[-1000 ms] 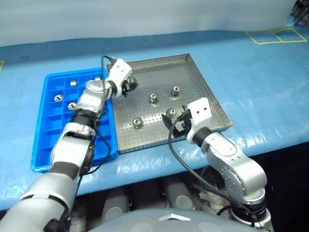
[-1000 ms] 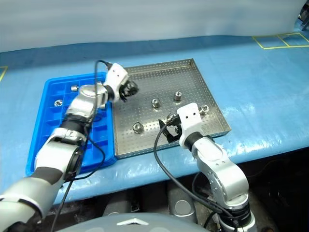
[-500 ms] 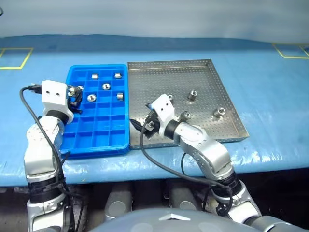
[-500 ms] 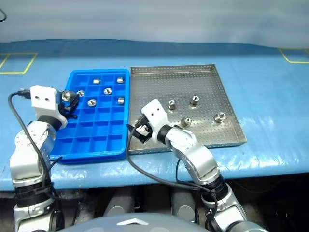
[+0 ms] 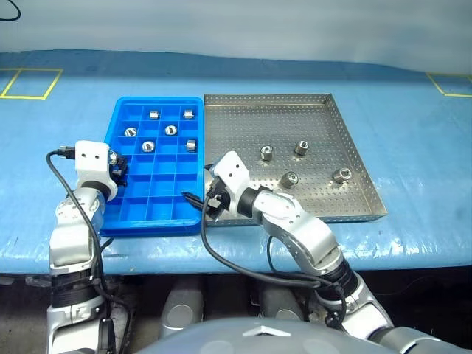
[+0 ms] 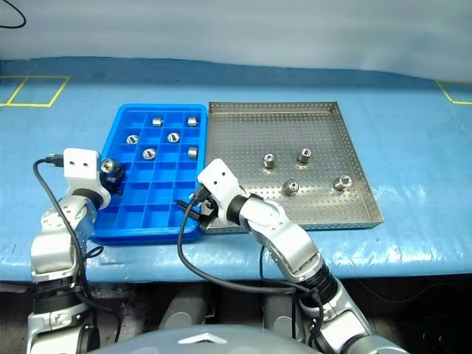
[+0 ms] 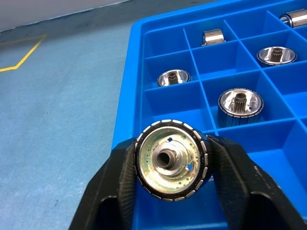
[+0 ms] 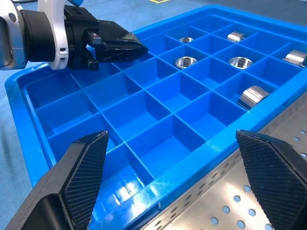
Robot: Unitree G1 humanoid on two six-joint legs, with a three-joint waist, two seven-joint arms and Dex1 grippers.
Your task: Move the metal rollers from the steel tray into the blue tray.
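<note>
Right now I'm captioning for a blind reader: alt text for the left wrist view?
A metal roller sits between the left gripper's black jaws, over the blue tray's edge. Five more rollers lie in compartments beyond.

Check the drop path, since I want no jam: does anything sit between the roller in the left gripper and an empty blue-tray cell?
Nothing visible does. The left gripper holds the roller over the blue tray edge; nearby cells look empty.
</note>
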